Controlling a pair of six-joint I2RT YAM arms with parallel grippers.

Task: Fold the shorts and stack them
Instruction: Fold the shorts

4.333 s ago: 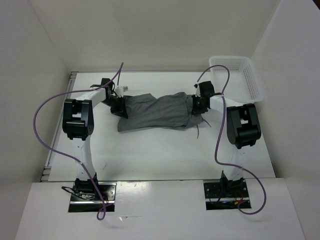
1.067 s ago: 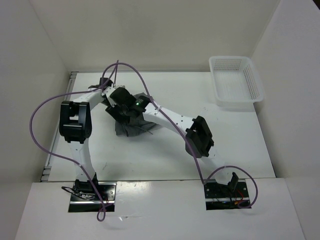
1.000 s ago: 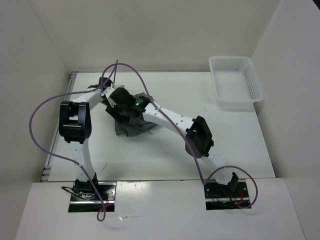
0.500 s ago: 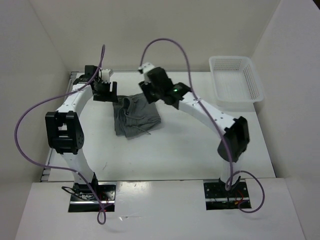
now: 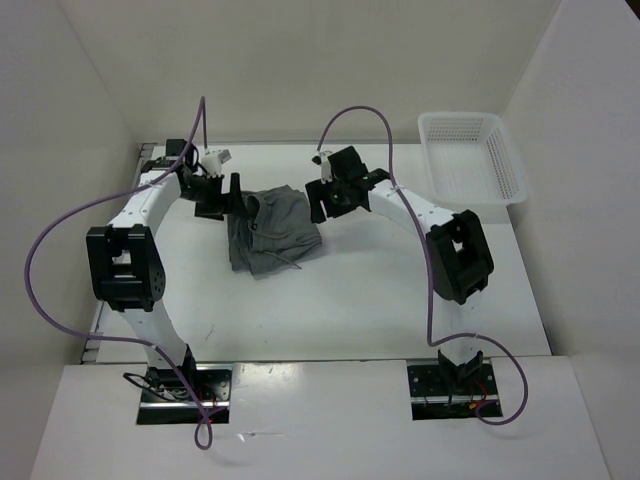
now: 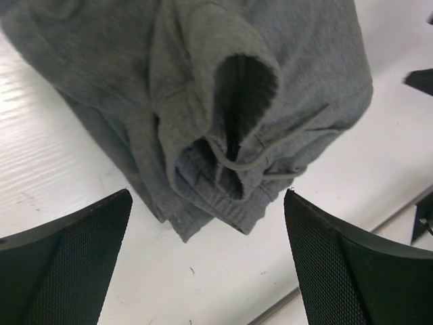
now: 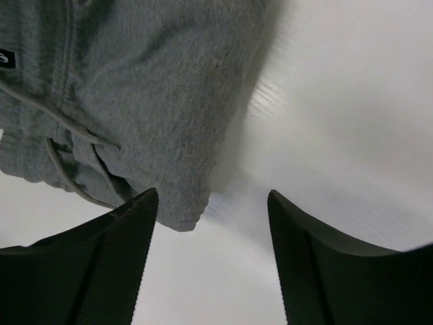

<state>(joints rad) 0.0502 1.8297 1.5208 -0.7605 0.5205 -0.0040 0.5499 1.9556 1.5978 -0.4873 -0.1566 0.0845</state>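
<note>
Grey shorts [image 6: 223,101] cut off by the top edge in the left wrist view, by top and left edges in the right wrist view, small black label [image 7: 5,59] (half out of frame) unreadable, drawstring [image 7: 64,120] running off the left edge, left gripper [image 6: 206,203] fingers clipped at the bottom.

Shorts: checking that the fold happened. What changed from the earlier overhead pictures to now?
The right gripper carried its end of the shorts across to the left, folding them in half. Then it and the left gripper let go and backed off, both open. The basket stayed put.
</note>
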